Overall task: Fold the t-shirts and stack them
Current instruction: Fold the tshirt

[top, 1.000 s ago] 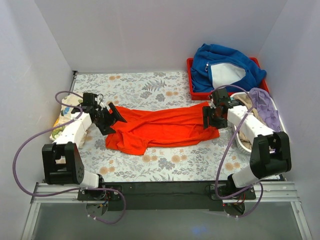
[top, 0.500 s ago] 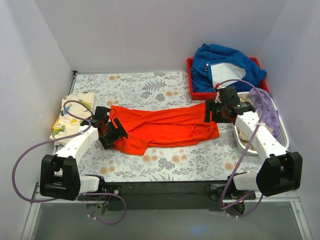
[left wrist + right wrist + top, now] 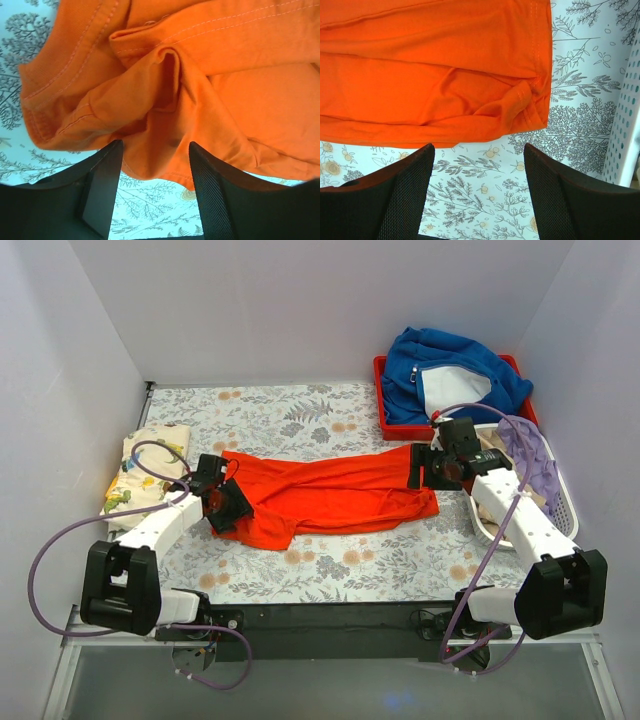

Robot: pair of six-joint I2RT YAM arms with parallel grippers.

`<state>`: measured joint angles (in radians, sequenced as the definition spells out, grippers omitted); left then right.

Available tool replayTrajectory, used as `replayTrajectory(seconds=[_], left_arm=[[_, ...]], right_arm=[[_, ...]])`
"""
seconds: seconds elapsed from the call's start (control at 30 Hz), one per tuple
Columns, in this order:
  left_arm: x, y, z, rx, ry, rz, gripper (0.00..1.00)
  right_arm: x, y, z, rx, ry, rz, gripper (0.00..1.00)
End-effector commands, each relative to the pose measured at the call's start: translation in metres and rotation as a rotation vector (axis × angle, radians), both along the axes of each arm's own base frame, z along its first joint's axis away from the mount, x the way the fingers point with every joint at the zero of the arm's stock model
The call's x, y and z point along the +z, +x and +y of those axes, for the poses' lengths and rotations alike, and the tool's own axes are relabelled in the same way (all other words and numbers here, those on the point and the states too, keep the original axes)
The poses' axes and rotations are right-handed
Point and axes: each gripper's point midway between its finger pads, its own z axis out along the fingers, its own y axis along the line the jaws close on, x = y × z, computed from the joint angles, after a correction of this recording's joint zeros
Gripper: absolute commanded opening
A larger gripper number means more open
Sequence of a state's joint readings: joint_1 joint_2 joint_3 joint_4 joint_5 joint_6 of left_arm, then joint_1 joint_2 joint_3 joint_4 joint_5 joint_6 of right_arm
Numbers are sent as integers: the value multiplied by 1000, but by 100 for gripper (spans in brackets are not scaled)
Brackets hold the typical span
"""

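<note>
The orange-red t-shirt (image 3: 330, 495) lies crumpled and stretched across the middle of the table; it also shows in the left wrist view (image 3: 200, 85) and in the right wrist view (image 3: 435, 70). The cream dinosaur t-shirt (image 3: 140, 470) lies folded at the far left. My left gripper (image 3: 226, 504) is open at the shirt's left end, its jaws (image 3: 155, 195) either side of a bunched edge, close above it. My right gripper (image 3: 425, 467) is open over the shirt's right end; its jaws (image 3: 477, 195) are over bare floral cloth just off the hem.
A red tray (image 3: 385, 415) at the back right holds a thick blue garment (image 3: 450, 375). A white perforated basket (image 3: 555, 490) with lilac and beige cloth stands by the right wall. White walls close in on three sides.
My left gripper has swung toward me and settled low on the shirt's left edge. My right arm has extended and lifted, its gripper hardly moving sideways over the hem.
</note>
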<state>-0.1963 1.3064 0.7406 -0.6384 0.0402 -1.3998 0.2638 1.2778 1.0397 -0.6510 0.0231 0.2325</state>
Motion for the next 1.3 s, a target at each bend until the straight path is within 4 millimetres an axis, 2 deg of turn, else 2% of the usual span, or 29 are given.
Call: replayTrajectory(seconds=[0.0, 0.03, 0.17, 0.2, 0.3, 0.4, 0.43, 0.5, 0.53, 0.67, 0.77, 0.83, 0.9, 0.93, 0.97, 1.0, 1.1, 1.17, 1.27], left_arm=[[-3, 7, -6, 0, -5, -30, 53], [-5, 7, -9, -5, -13, -28, 51], [-9, 10, -17, -25, -12, -23, 18], [-10, 10, -21, -38, -13, -23, 1], [-9, 11, -27, -61, -24, -18, 0], [13, 24, -35, -88, -56, -65, 0], [32, 38, -39, -94, -63, -115, 0], [50, 48, -40, -96, -59, -139, 0], [73, 65, -43, -104, -61, -196, 0], [102, 92, -41, -89, -21, -259, 0], [95, 111, -31, -57, 27, -255, 0], [76, 117, -32, -50, 25, -203, 0], [62, 121, -33, -51, 14, -184, 14], [48, 122, -36, -59, -2, -144, 26], [41, 121, -33, -45, 8, -119, 53], [36, 122, -33, -39, 12, -102, 58], [22, 119, -15, 2, 89, -64, 64], [25, 119, -2, 30, 132, -83, 65], [33, 119, -2, 25, 92, -114, 65]], right_arm=[[3, 2, 3, 1, 24, -21, 78], [1, 1, 3, 1, 22, -17, 78], [-2, 0, 2, -1, 20, -9, 78], [-4, -1, 3, 1, 20, -5, 77], [-4, -3, 2, 0, 19, -6, 78], [-5, -6, 1, 0, 21, -7, 78], [-5, -7, 1, 2, 20, -6, 78], [-9, -8, 0, 1, 16, 6, 78], [-9, -9, 1, 3, 16, 5, 78], [-13, -10, 0, 7, 10, 16, 78], [-11, -9, 0, 10, 9, 11, 78], [-9, -7, 1, 15, 7, 7, 78], [-8, -5, 0, 20, 2, 2, 78], [-8, -4, 0, 23, 1, 0, 77], [-8, -3, 1, 28, -1, 1, 78], [-8, -1, 1, 30, -5, 4, 78], [-9, 0, 7, 55, 14, 15, 77], [-7, 0, 10, 62, 29, 11, 77], [-4, 3, 19, 82, 63, 5, 77]])
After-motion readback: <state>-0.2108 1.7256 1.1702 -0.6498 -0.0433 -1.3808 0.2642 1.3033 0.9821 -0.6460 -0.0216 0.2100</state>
